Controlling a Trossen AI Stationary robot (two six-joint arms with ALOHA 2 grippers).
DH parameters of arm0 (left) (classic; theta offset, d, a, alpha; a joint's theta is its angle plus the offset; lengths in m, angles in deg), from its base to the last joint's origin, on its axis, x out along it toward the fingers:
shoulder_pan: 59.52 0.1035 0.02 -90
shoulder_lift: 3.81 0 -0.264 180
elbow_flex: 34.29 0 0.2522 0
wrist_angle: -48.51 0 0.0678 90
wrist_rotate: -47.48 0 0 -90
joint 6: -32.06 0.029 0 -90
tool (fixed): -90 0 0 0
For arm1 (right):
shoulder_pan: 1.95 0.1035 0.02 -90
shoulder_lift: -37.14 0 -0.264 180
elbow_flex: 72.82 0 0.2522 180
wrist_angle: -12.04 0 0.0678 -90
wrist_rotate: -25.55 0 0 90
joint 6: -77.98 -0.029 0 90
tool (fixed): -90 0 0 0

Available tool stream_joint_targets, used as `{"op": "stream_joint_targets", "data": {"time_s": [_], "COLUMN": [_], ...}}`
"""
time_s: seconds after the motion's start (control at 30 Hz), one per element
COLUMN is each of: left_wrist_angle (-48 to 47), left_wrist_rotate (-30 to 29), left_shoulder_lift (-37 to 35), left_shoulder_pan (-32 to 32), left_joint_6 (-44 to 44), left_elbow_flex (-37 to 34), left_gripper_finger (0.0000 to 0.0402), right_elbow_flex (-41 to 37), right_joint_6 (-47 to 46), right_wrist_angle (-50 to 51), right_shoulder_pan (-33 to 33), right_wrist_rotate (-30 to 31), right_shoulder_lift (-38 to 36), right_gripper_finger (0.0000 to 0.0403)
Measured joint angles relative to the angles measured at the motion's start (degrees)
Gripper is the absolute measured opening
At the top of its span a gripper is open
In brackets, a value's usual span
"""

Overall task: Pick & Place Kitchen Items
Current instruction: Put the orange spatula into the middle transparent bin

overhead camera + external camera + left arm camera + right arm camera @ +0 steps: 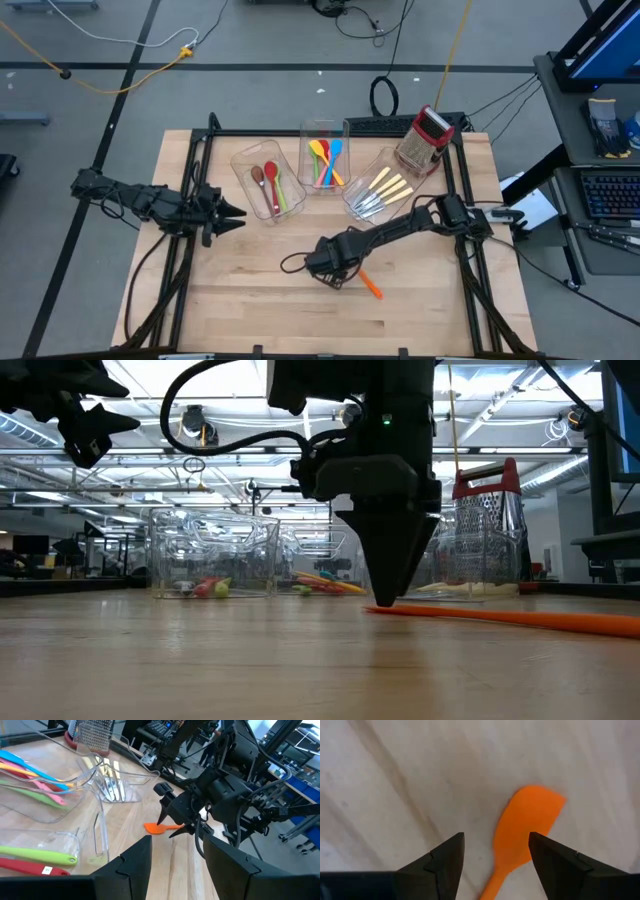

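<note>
An orange spatula [527, 825] lies flat on the wooden table [250, 300], right of its middle [371, 286]. My right gripper [495, 852] points down over it, open. Its fingertips stand on either side of the blade where it narrows into the handle, close above the table [385, 598]. I cannot tell whether they touch it. My left gripper [238, 213] hovers open at the table's left with nothing between its fingers [177, 865]. Three clear bins stand at the back, holding spoons [270, 185], coloured spatulas [325, 160] and cream-handled cutlery [385, 190].
A red-and-silver box grater [427, 138] stands at the back right, behind the cutlery bin. A black frame rail [200, 170] runs along the table's left and right sides. Bare wood stretches across the near half of the table.
</note>
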Motion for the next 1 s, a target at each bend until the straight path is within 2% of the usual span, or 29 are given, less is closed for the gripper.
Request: {"op": "stream_joint_targets", "data": {"time_s": [0.17,0.37,0.6,1.0], "left_wrist_angle": [0.01,0.01,-0.01,-0.03], "left_wrist_rotate": [-0.01,-0.01,-0.02,0.00], "left_shoulder_lift": [0.00,0.00,0.00,0.00], "left_shoulder_pan": [0.00,0.00,0.00,0.00], "left_joint_6": [0.02,0.03,0.41,0.52], "left_elbow_flex": [0.00,0.00,-0.02,-0.07], "left_gripper_finger": [0.0179,0.0180,0.0180,0.0179], "right_elbow_flex": [0.00,0.00,-0.02,-1.93], "right_joint_6": [-0.28,-0.14,-1.55,-2.85], "right_wrist_angle": [-0.01,0.84,4.52,-2.47], "right_shoulder_pan": [-1.05,-3.15,-5.52,-5.32], "right_wrist_rotate": [-5.75,-8.55,-10.07,-9.96], "right_shoulder_lift": [0.00,0.00,0.00,-0.32], "right_gripper_finger": [0.0215,0.0215,0.0215,0.0215]}}
